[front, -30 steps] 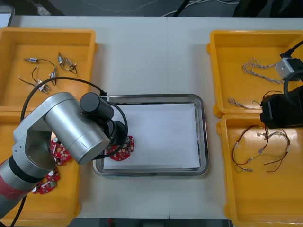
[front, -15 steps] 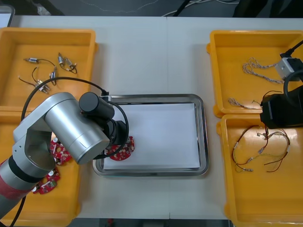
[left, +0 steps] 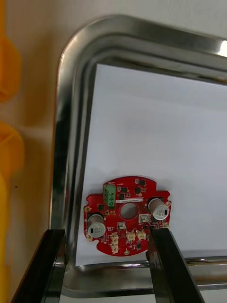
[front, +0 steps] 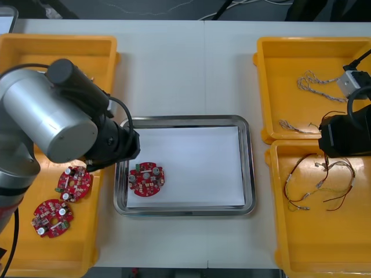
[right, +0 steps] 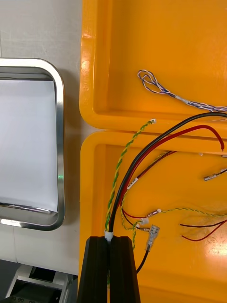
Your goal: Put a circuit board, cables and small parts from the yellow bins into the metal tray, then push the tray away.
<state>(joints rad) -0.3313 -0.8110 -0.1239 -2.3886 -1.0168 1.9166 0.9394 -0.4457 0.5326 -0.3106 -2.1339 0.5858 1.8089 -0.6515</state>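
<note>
Left end effector (left: 106, 234): fingers spread wide, holding nothing, above the metal tray's (front: 249, 168) near-left corner.
Round red circuit board (front: 146, 179): flat on the tray's white inside, in that corner, beneath the fingers.
Right end effector (right: 109, 239): fingers together, holding a bundle of cables, over the yellow bins (front: 324, 243) right of the tray.

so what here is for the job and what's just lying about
In the job: round red circuit board in the shiny metal tray; open left pincer; red and yellow cables in the shut right pincer; yellow plastic bins.
Lying about: two spare red boards; black cords beyond the table.
</note>
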